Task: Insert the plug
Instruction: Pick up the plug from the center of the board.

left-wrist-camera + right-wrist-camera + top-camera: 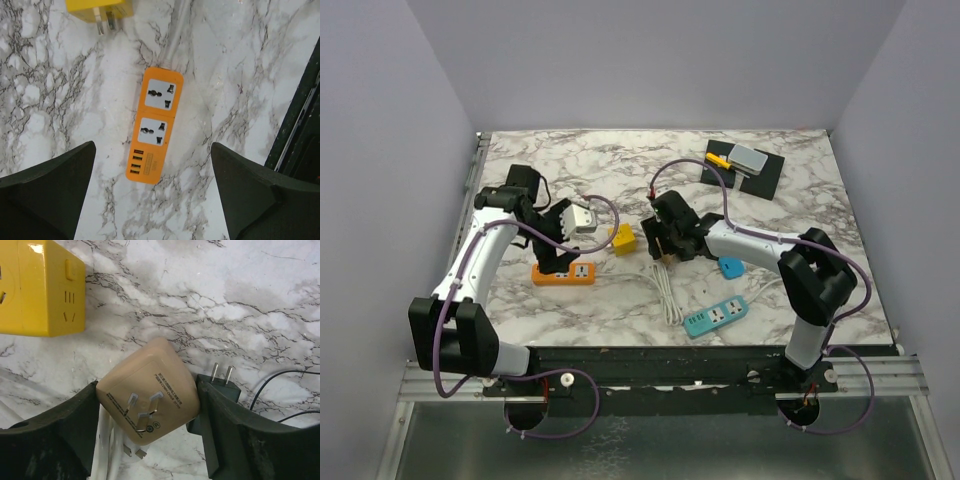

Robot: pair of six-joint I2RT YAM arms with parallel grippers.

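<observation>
The right gripper (147, 390) has a finger pressed against each flank of the tan plug (147, 412), which sits between them with its three pins turned up toward the wrist camera. Whether it is clear of the table (260, 300) I cannot tell from so close. The plug looks skewed in the hold, so the sound course is to firm the squeeze before lifting, and to rise straight so that the white cable (107, 450) beneath and the black two-pin plug (222, 385) just behind the right finger are not dragged along. Next, bring the plug to the left gripper and let it take over the hold. The left gripper (152, 146) hangs wide open over the orange power strip (155, 132), free to take the plug. Only the right wrist view shows the pins and the finger contact, since in the top view the arm covers them. Only the left wrist view shows both sockets empty, with a yellow adapter (100, 7) near the strip's far end. The top view alone gives the layout, including a teal strip (716, 315) nearer the right arm.
</observation>
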